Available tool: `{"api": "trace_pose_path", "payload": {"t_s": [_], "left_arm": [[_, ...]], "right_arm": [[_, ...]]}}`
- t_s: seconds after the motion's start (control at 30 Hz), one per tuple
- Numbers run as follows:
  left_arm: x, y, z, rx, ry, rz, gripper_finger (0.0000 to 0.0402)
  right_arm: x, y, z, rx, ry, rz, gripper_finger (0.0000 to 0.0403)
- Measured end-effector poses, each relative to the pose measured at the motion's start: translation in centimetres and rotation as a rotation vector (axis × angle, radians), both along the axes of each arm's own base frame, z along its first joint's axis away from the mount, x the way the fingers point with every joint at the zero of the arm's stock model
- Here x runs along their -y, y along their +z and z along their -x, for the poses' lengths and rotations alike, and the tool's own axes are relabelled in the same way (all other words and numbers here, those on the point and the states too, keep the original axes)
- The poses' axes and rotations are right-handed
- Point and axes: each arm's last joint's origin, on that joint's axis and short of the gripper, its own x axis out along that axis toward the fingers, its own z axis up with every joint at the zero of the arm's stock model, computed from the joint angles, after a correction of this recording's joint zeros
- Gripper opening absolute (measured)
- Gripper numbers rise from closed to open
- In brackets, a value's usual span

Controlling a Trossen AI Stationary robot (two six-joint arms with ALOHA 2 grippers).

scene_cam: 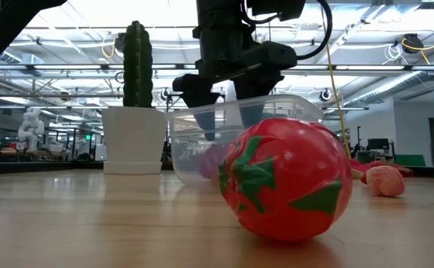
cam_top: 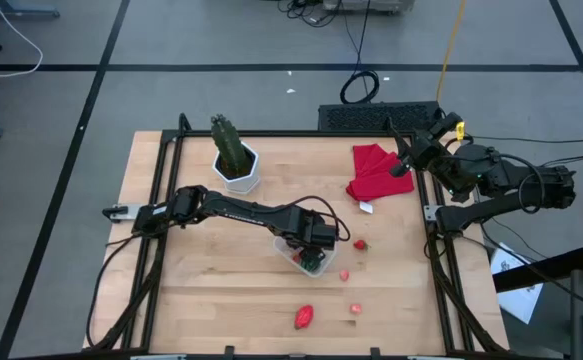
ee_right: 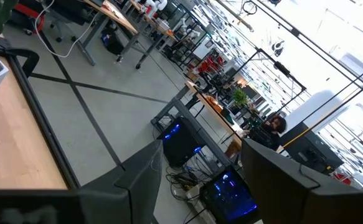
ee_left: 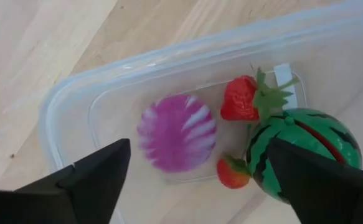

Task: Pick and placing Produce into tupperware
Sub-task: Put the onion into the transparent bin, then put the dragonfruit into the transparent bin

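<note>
My left gripper (ee_left: pixel 193 180) hangs wide open and empty over the tupperware (cam_top: pixel 293 254) — below it lie one purple ridged piece (ee_left: pixel 177 132), one melon (ee_left: pixel 306 152), two strawberries (ee_left: pixel 239 99). Four red pieces (cam_top: pixel 304 317) sit outside on the table (cam_top: pixel 171 300); the right gripper (ee_right: pixel 197 180) waits at the table's edge, fingers apart.

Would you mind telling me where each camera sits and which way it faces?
High: overhead, straight down; both arms, tupperware, cactus.
Low: table height, level; tomato close, left gripper over the tupperware.
Left wrist: down between open fingers; melon, purple piece, strawberries inside.
Right wrist: at the table's right edge, out into the room; own fingers.
High, low and left wrist share the tupperware.
</note>
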Motion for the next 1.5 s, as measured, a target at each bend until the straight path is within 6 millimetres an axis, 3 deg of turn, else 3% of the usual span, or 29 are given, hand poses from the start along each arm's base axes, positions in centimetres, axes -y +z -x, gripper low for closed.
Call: {"api": "trace_pose_path", "payload": {"t_s": [0.37,0.5,0.7,0.9,1.17,1.5], "left_arm": [[0.1,0.0,0.0,0.001,0.005,0.027,0.0395],[0.2,1.0,-0.3,0.034,-0.001,0.033,0.0395],[0.2,3.8,-0.6,0.088,-0.025,0.037,0.0395],[0.8,8.1,0.5,0.084,-0.02,0.041,0.0395],[4.4,12.2,5.4,0.046,0.058,0.033,0.0395],[10.4,13.5,8.2,0.119,0.011,0.016,0.0395]], "right_arm": [[0.0,0.0,0.0,0.0,0.0,0.0,0.0209],[0.0,0.0,0.0,0.0,0.0,0.0,0.0209],[0.0,0.0,0.0,0.012,0.0,-0.008,0.0209],[0.0,0.0,0.0,0.012,0.0,-0.008,0.0209],[0.0,-0.1,0.1,-0.015,0.0,0.0,0.0209],[0.0,-1.1,0.6,0.001,-0.009,-0.079,0.0209]]}}
